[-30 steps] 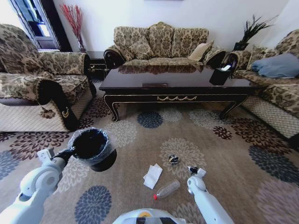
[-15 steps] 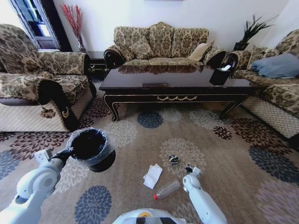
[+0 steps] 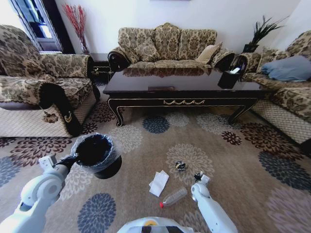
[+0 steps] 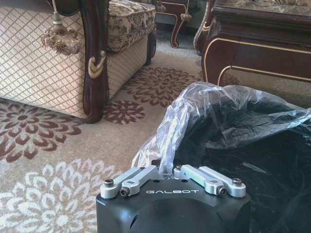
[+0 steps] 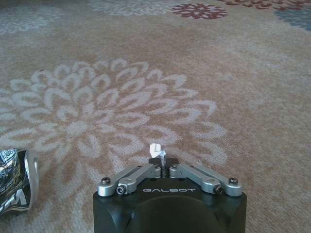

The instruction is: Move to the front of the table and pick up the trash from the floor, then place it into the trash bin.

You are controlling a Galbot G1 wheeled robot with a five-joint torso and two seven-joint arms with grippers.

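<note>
Carpet (image 3: 228, 160) in beige-brown with round flower medallions covers the floor, and the long dark table (image 3: 184, 90) stands across it at twelve o'clock from the robot, gold scroll ornament on its apron. A black tissue box (image 3: 228, 78) sits on the tabletop toward one o'clock.

At about ten o'clock the black trash bin (image 3: 97, 155) hangs off the carpet, tilted with its mouth toward the camera, its thin grey liner (image 4: 214, 111) puffed up around the rim. The left gripper (image 3: 72, 158) holds it: in the left wrist view the left gripper's (image 4: 172, 171) jaws are pressed together on the liner and rim at the bin's edge.

Trash lies on the carpet close in front of the robot. The clear bottle (image 3: 174, 197) with its red cap lies on its side at twelve o'clock, nearest the body. Just beyond it, toward eleven o'clock, is the crumpled white paper (image 3: 159, 182). The dark wrapper (image 3: 181, 166) lies farther out, on a pale medallion.

The right gripper (image 3: 198, 177) is low over the carpet at one o'clock, beside the bottle and near the wrapper. In the right wrist view its jaws are closed together on a tiny white scrap (image 5: 156, 150) that sticks up from the tips.
</note>
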